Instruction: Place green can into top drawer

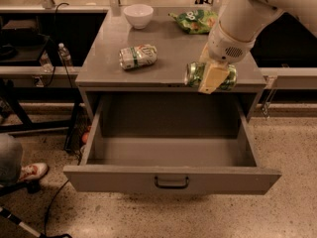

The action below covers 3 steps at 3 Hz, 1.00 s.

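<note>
My gripper (pixel 212 77) is shut on the green can (pixel 196 75), a shiny dark-green can held on its side. It hangs at the front edge of the cabinet top, right of centre, not yet over the open top drawer (pixel 171 178). The drawer is pulled fully out, grey and deep, with a small dark handle (pixel 171 183) on its front panel. Nothing lies inside it. One cream finger (pixel 213 78) crosses the can's front; the other is hidden behind it.
On the grey cabinet top (pixel 109 58) lie a paler white-and-green can (pixel 137 56) on its side, a white bowl (pixel 138 15) at the back and a green snack bag (pixel 194 21). A person's shoe (pixel 30 172) is on the floor at left.
</note>
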Available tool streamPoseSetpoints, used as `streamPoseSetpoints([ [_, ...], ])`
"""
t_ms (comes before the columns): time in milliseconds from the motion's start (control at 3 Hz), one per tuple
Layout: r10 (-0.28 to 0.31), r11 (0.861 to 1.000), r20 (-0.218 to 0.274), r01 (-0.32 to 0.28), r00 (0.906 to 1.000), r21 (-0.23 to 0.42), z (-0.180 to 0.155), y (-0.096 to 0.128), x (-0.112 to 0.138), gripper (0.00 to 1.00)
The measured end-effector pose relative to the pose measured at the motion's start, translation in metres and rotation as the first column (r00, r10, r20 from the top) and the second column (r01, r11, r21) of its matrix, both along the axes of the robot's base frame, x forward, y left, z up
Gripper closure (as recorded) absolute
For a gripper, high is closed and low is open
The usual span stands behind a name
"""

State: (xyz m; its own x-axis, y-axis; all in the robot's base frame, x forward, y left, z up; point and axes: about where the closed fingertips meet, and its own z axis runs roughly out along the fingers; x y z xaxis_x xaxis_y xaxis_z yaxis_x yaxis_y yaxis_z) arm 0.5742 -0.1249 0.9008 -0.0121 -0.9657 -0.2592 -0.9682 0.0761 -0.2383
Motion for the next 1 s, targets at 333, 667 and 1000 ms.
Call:
streamPoseSetpoints([
  [333, 0.0, 1.0, 0.0, 0.0, 1.0, 0.0, 0.0, 0.0, 0.0, 1.0],
  [667, -0.045, 0.999, -0.091, 0.047, 0.9948, 0.013, -0.032, 0.012, -0.006, 1.0],
  [1000, -0.084, 0.996, -0.152, 0.09, 0.9848, 0.029, -0.064, 0.025, -0.01, 1.0],
])
